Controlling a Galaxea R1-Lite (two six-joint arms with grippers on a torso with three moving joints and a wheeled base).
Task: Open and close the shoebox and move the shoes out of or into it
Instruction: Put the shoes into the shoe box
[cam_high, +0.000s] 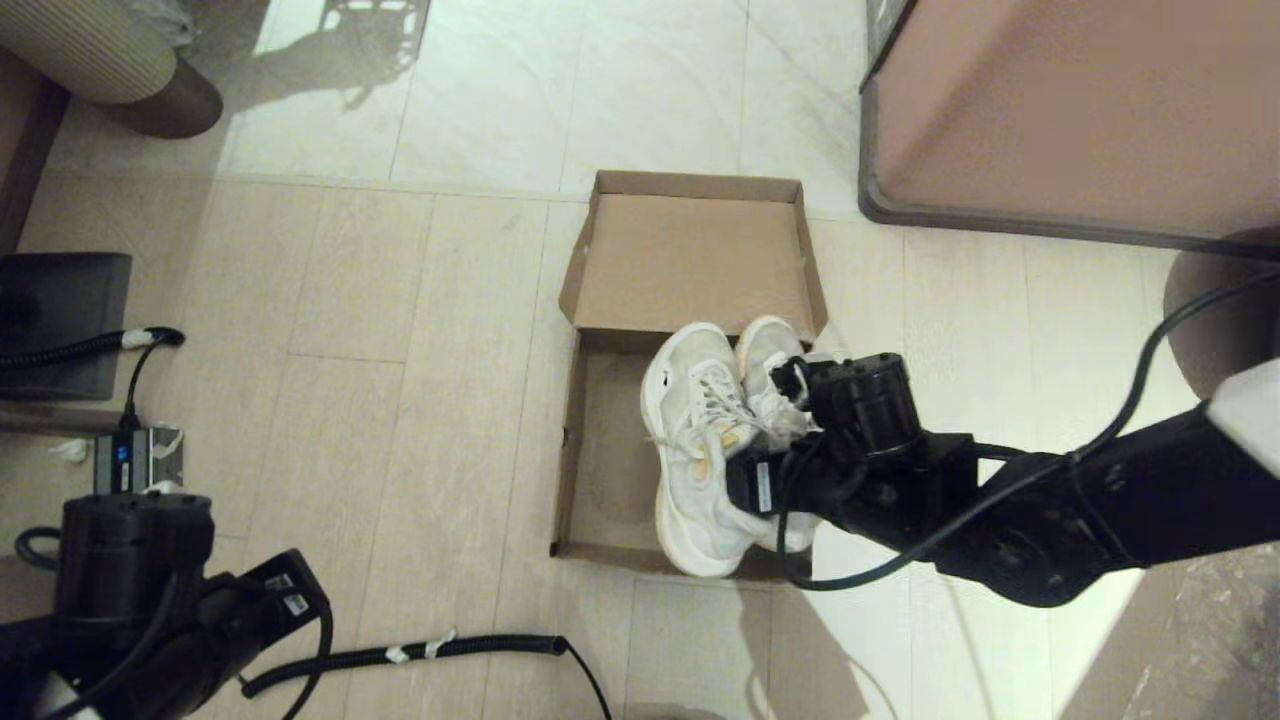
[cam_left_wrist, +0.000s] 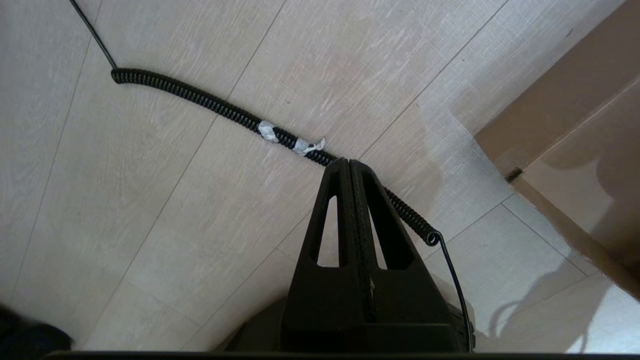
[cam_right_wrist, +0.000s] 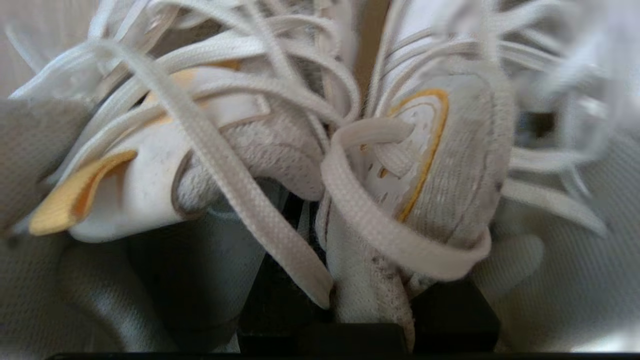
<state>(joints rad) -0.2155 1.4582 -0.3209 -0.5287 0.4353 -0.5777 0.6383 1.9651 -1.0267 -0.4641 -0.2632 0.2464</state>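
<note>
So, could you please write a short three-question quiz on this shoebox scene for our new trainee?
1. True or false: the shoebox has its lid folded back.
2. Which gripper is shut on the shoes? A left gripper B right gripper
3. Fill in: the left gripper hangs over a coiled black ____ on the floor.

Key: 1 true; 2 B, pinching shoe fabric among the laces; 3 cable.
</note>
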